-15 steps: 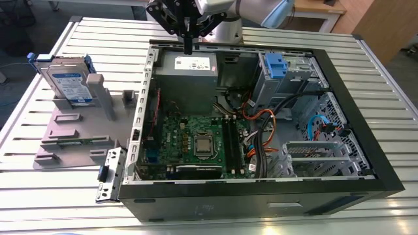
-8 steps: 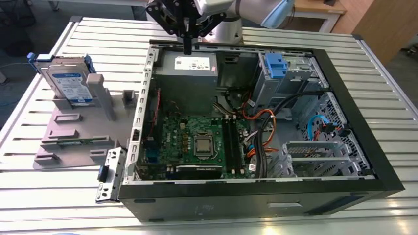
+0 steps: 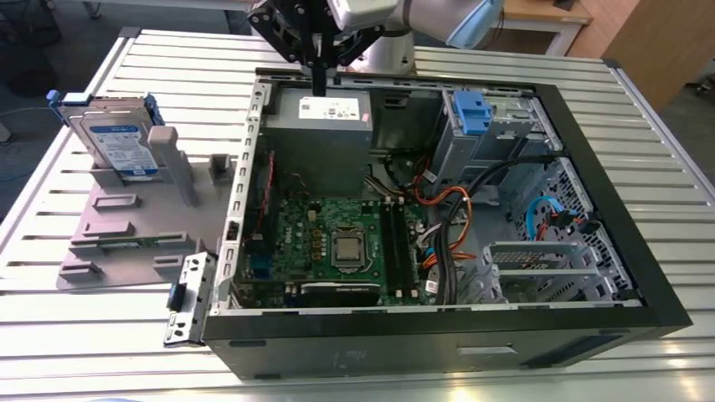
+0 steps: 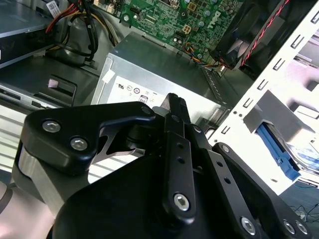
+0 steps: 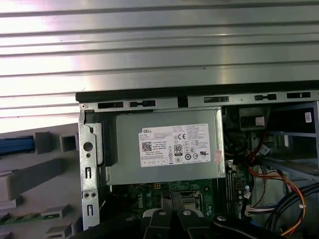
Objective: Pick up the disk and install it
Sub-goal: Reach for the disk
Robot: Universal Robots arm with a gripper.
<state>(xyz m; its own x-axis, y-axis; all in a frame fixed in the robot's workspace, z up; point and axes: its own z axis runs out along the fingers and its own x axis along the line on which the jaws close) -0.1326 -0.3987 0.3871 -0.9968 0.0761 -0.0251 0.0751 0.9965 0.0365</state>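
The disk (image 3: 120, 138) stands on edge in a grey holder (image 3: 134, 219) on the exterior view's left, outside the computer case. It is silver with a white-and-blue label and sits in a blue frame. My gripper (image 3: 320, 86) hangs above the grey power supply (image 3: 324, 117) at the far end of the open case, well away from the disk. Its black fingers (image 4: 175, 107) are shut together with nothing between them. In the second wrist view the disk's blue frame (image 4: 277, 149) shows beyond the case's perforated wall. The first wrist view catches that same blue frame (image 5: 16, 145).
The open black computer case (image 3: 625, 218) lies on a slatted metal table (image 3: 67, 335). Inside are a green motherboard (image 3: 335, 243), orange and black cables (image 3: 447, 209), a drive cage with a blue clip (image 3: 470, 113) and an empty metal bay (image 3: 547, 268). A loose bracket (image 3: 187, 300) lies beside the case.
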